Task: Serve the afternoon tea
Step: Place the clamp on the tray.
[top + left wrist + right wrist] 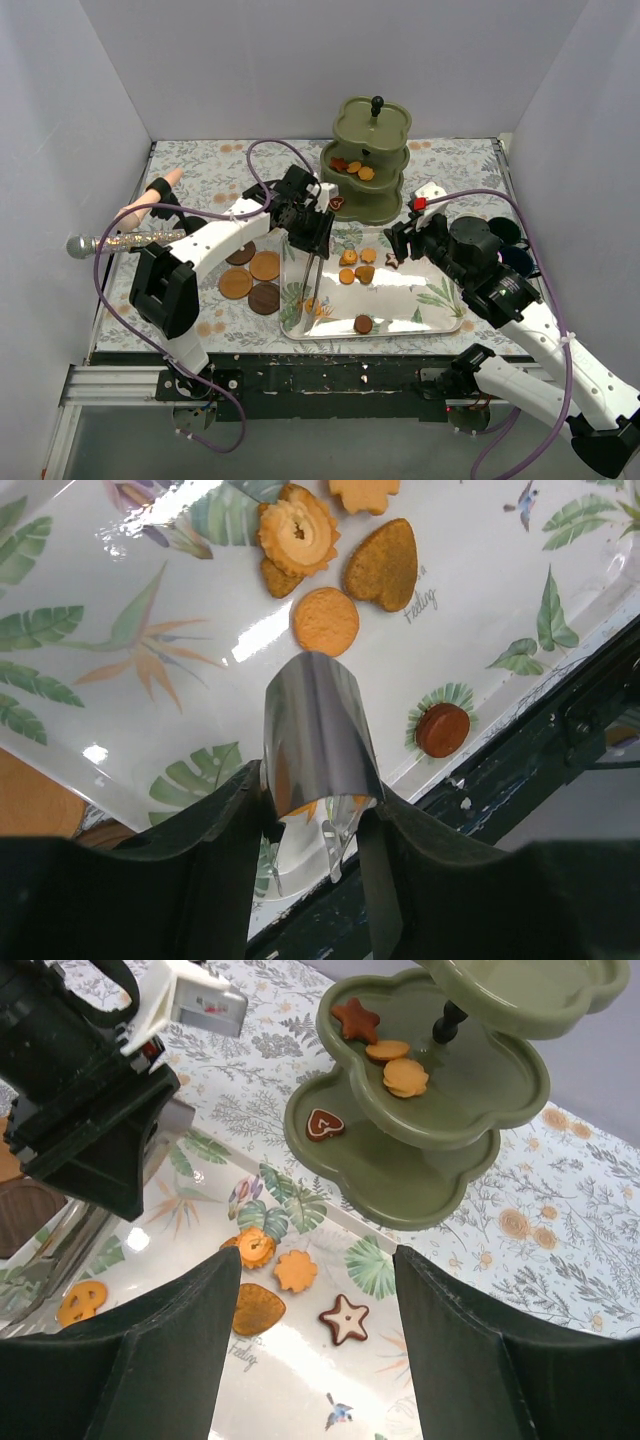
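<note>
The biscuits (365, 272) lie mostly on the white leaf-print tray (430, 300) at table centre. A few sit on the olive stand (368, 160), just beyond the tray's 12 o'clock rim. My left gripper (315, 810) is clamped on the metal tongs (315, 720), whose tips hang over the tray's 9 o'clock end. My right gripper (320, 1345) is spread wide, grasping nothing, near the 1 o'clock rim. The right wrist and top views show the heart biscuit (322, 1123) on the lowest tier. All three views show coasters (255, 280) at the tray's 9 o'clock. The tray's 6 o'clock rim lies near the table edge.
</note>
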